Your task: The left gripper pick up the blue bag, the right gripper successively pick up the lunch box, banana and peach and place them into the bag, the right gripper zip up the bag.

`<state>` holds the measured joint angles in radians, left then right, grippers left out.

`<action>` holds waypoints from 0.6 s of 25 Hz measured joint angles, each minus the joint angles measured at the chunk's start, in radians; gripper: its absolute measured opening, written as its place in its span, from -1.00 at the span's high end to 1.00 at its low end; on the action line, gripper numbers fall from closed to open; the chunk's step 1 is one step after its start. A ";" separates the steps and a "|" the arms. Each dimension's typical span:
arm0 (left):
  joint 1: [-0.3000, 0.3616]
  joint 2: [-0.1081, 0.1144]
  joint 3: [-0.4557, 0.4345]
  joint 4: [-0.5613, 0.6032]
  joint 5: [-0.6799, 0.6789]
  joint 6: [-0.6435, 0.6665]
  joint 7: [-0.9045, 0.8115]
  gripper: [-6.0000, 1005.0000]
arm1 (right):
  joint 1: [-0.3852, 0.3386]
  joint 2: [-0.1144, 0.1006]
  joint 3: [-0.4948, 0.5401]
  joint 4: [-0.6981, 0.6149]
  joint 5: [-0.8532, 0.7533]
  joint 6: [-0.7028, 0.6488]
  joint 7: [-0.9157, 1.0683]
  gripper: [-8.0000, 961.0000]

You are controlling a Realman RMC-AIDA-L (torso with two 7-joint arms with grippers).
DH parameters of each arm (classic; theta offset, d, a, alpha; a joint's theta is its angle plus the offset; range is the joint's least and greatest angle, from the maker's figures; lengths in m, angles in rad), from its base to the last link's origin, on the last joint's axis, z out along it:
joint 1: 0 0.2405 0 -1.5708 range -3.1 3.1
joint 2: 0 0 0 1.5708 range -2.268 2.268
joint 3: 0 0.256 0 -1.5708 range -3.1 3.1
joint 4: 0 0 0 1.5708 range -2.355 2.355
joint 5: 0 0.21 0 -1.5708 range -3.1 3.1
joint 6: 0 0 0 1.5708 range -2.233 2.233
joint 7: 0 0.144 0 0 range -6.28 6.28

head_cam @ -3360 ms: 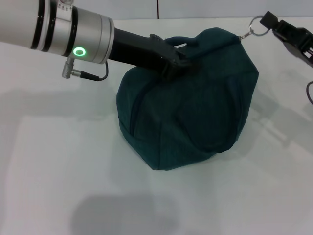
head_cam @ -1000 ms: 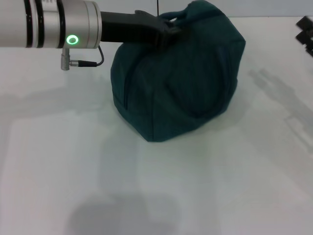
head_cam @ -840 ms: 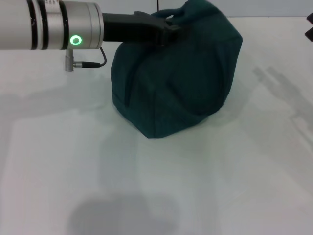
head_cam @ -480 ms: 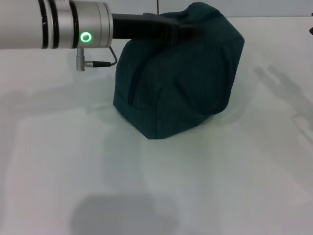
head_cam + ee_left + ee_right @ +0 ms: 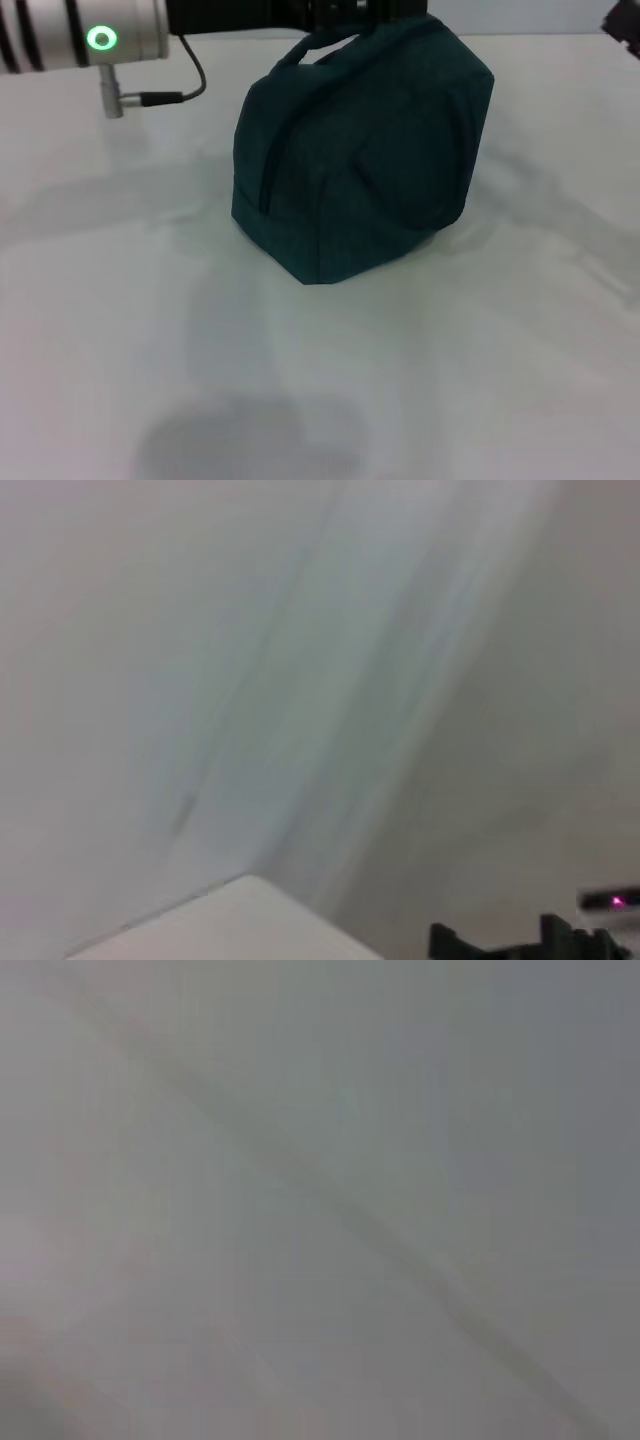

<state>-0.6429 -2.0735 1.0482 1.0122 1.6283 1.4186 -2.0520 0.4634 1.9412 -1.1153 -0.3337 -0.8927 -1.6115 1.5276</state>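
Here, blue bag (image 5: 365, 150) upright, white table (image 5: 450, 380)

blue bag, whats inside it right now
Nothing inside can be seen: the blue bag is closed, only its teal fabric showing. The left pincer is open, clear of the handle on top. No lunch box, banana or peach lies on the table.
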 joint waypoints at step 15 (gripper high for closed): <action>0.191 0.018 -0.145 0.041 -0.067 0.384 0.294 -0.75 | -0.006 0.061 0.001 -0.273 -0.464 -0.186 -0.353 -0.74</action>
<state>-0.4517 -2.0553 0.9027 1.0528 1.5615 1.8031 -1.7584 0.4579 2.0026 -1.1142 -0.6064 -1.3569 -1.7978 1.1748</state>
